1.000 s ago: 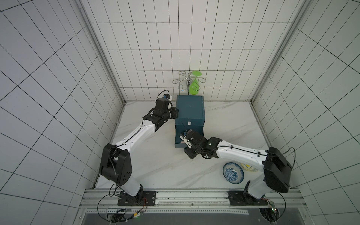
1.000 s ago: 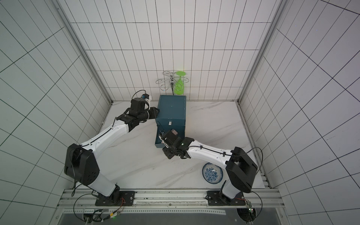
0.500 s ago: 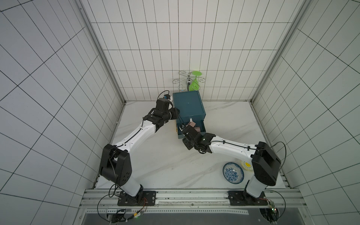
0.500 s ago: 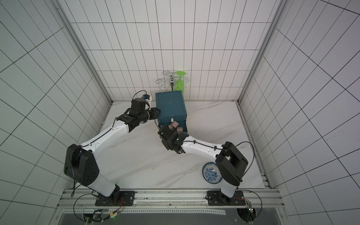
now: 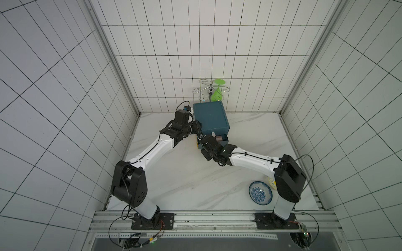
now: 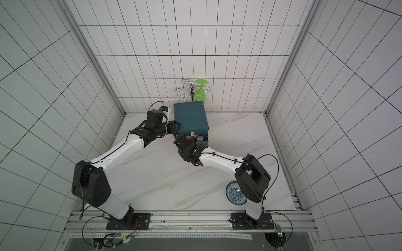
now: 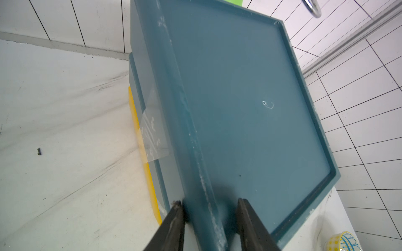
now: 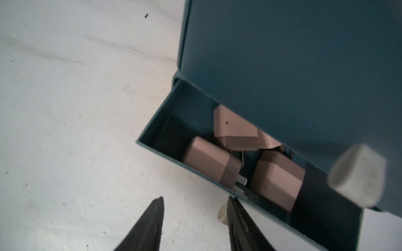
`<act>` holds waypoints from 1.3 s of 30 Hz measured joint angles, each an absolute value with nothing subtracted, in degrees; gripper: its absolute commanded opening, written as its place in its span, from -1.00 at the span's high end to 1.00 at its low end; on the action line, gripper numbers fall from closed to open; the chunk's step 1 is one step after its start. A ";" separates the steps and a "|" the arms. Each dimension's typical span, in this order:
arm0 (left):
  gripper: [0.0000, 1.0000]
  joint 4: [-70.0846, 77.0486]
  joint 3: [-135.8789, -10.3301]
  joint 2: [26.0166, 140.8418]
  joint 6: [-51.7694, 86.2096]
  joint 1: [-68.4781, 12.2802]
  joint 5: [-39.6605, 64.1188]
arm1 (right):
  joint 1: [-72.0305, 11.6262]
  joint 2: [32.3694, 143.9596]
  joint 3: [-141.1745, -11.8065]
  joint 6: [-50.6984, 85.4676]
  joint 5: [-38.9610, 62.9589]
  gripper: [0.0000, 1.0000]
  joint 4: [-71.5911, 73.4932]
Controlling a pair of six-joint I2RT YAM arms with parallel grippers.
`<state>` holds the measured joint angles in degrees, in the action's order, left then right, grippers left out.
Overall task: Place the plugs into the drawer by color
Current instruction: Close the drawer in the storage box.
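The drawer [image 5: 210, 116], a dark teal chest with a yellow bottom tier, stands at the back of the table in both top views. One of its trays [image 8: 161, 150] is pulled out a little and holds several peach-pink plugs [image 8: 208, 163]. My left gripper [image 7: 210, 206] straddles the raised rim at the chest's top left edge. One finger touches the side wall and the other stands off the rim. My right gripper [image 8: 194, 202] hovers open over bare table at the tray's front, one finger next to its white pull tab [image 8: 221, 214]. No teal plugs show.
A blue patterned bowl [image 5: 260, 192] sits front right, with a yellow bowl [image 5: 270, 180] partly behind my right arm. A wire stand holding a green glass [image 5: 217, 91] is behind the chest. Another white pull tab [image 8: 356, 176] sticks out above the tray.
The chest has turned a little and slid back. My right gripper has moved straight back. My left gripper's jaws have widened on the rim.
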<state>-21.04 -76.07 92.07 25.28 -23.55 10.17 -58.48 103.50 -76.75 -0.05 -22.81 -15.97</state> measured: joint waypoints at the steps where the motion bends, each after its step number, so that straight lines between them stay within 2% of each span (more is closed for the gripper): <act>1: 0.17 -21.02 -76.07 92.07 25.30 -23.44 10.17 | -58.48 103.92 -77.06 -0.56 -23.42 -0.03 -15.81; 9: 0.15 -21.56 -76.09 92.01 25.63 -23.59 10.26 | -58.65 110.63 -77.49 -6.85 -32.16 -0.03 -6.85; 16: 0.12 -23.18 -76.09 91.26 25.74 -23.90 11.11 | -59.77 109.45 -76.42 -8.91 -33.26 -0.05 -4.01; 23: -0.20 -24.77 -75.64 90.35 26.09 -23.88 11.62 | -59.68 107.94 -75.18 -10.83 -34.15 -0.06 -4.03; 26: -0.27 -24.93 -75.24 89.82 26.59 -24.03 12.01 | -59.66 105.41 -72.49 -10.81 -32.34 -0.11 -3.53; 34: -0.53 -25.65 -74.65 87.31 27.64 -25.02 12.45 | -61.98 93.34 -64.55 -8.73 -27.73 -0.36 -2.63; 36: -0.65 -26.50 -73.80 86.98 27.35 -24.53 11.44 | -62.74 89.12 -63.99 -7.31 -27.22 -0.56 -1.26; 38: -0.77 -27.73 -72.01 86.17 27.38 -24.62 10.44 | -63.13 84.25 -63.92 -5.56 -26.74 -0.89 0.49; 39: -0.82 -28.10 -71.16 85.60 27.62 -24.64 10.02 | -63.09 82.11 -63.94 -5.13 -26.50 -0.98 0.89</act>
